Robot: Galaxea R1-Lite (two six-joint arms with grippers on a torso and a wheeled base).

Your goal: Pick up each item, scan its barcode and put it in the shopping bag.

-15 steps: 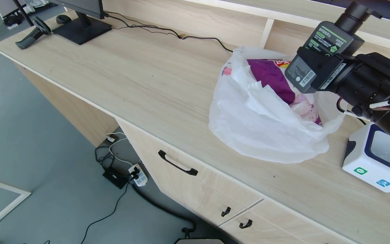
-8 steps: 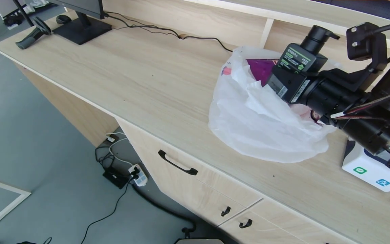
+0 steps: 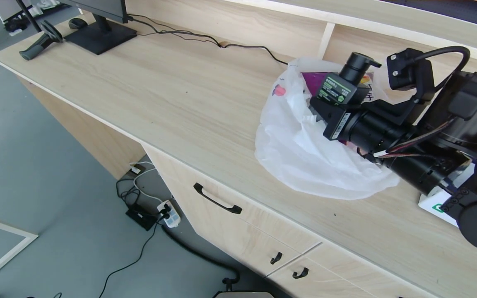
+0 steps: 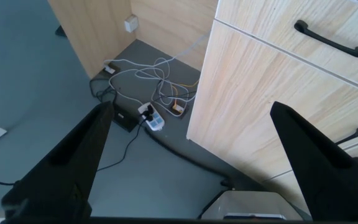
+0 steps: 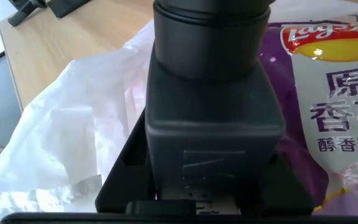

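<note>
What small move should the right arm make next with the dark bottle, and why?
Probably lower it slightly, then open the right gripper. The dark bottle clamped in it hangs over the open mouth of the shopping bag, above the purple snack packet lying inside.

Pale, matt wood-grain laminate on the tabletop [image 3: 172, 91], thin, crinkled, translucent white plastic for the shopping bag [image 3: 300, 157], glossy purple foil on the chip packet [image 5: 334, 106], smooth matt black plastic on the bottle [image 3: 338, 101], matt black finish on the drawer handles [image 3: 215, 199], smooth shiny white plastic on the scanner [image 3: 431, 205].
</note>
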